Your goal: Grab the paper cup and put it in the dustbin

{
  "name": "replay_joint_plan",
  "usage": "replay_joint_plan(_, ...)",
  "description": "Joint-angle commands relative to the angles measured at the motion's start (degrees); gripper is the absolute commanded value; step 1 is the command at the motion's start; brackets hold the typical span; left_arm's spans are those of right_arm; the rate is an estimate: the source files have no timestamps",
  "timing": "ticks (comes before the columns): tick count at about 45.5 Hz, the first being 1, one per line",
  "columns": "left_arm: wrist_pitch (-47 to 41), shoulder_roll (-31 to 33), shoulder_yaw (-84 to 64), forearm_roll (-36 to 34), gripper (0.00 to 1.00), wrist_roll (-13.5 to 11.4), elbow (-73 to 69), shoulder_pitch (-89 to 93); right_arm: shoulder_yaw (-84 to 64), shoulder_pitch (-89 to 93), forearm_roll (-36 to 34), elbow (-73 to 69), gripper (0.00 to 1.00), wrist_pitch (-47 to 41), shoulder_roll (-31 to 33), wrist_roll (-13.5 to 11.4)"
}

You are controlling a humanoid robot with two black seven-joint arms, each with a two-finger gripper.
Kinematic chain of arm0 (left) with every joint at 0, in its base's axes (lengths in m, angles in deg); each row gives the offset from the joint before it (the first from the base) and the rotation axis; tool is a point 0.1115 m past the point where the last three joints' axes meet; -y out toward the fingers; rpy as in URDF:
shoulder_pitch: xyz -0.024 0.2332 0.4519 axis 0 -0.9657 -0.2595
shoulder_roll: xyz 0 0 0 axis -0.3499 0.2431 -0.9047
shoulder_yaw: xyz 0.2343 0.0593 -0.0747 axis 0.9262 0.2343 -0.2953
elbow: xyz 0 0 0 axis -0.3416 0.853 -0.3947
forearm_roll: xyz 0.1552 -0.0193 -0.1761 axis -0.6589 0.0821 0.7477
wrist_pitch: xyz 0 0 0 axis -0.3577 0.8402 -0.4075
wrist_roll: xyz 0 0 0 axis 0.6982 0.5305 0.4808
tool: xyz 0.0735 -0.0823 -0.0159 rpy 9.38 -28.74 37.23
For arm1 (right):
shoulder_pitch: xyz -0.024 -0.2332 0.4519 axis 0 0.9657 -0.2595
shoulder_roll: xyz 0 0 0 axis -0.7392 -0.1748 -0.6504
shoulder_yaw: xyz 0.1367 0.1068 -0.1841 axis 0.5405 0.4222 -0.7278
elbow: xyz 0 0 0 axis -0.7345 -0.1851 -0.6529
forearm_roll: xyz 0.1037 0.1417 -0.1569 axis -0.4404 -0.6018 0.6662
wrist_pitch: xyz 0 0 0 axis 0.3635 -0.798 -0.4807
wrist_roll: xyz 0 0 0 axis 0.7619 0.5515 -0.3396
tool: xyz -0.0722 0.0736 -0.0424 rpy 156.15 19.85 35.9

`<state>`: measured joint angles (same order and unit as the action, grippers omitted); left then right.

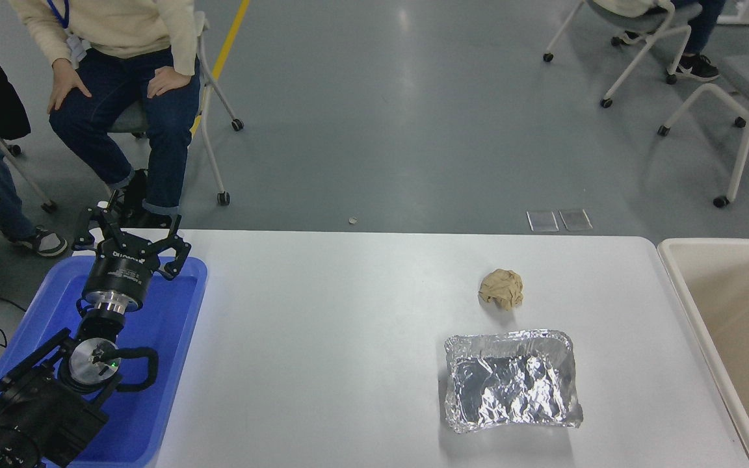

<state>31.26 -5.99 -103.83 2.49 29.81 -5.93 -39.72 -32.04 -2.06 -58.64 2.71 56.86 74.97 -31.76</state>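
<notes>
Only the left claw [129, 235] shows — spread wide over the blue tray [173, 364]; dustbin [680, 296] at the table's [348, 338] right edge.

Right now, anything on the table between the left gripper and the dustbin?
Yes: a crumpled paper ball and a foil tray lie on the table between the left gripper and the dustbin. No paper cup is visible.

bright, even overhead light; sharp focus; glare on foil tray [511, 380]
</notes>
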Motion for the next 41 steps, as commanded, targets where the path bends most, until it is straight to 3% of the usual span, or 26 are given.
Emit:
replay_joint_plan(1,0.01,0.01,0.03,-0.01,1.0,0.0,0.0,-0.01,2.65,4.31,-0.01,1.62,0.0,5.43,-3.36,-1.98)
replay_joint_plan(17,-0.07,0.01,0.03,-0.01,1.0,0.0,0.0,-0.01,2.74,5.63,-0.1,1.97,0.02,7.01,-4.06,-2.86)
replay_joint_plan(21,0.01,0.01,-0.05,-0.01,1.0,0.0,0.0,-0.01,2.74,5.63,-0.1,2.14,0.46,9.82,-4.06,-2.77)
replay_joint_plan(25,0.01,0.01,-0.05,-0.01,1.0,0.0,0.0,-0.01,2.83,5.55,-0.1,2.06,0.83,12.98,-3.97,-2.77)
replay_joint_plan(29,0.01,0.01,0.03,-0.01,1.0,0.0,0.0,-0.01,2.83,5.2,-0.1,1.53,0.87,13.6,-3.97,-2.77)
replay_joint_plan(33,0.01,0.01,-0.05,-0.01,1.0,0.0,0.0,-0.01,2.83,4.76,-0.19,1.27,1.0,13.52,-3.89,-2.77)
replay_joint_plan(41,0.01,0.01,-0.05,-0.01,1.0,0.0,0.0,-0.01,3.97,4.14,-0.1,-4.17,1.0,13.34,-3.89,-2.69)
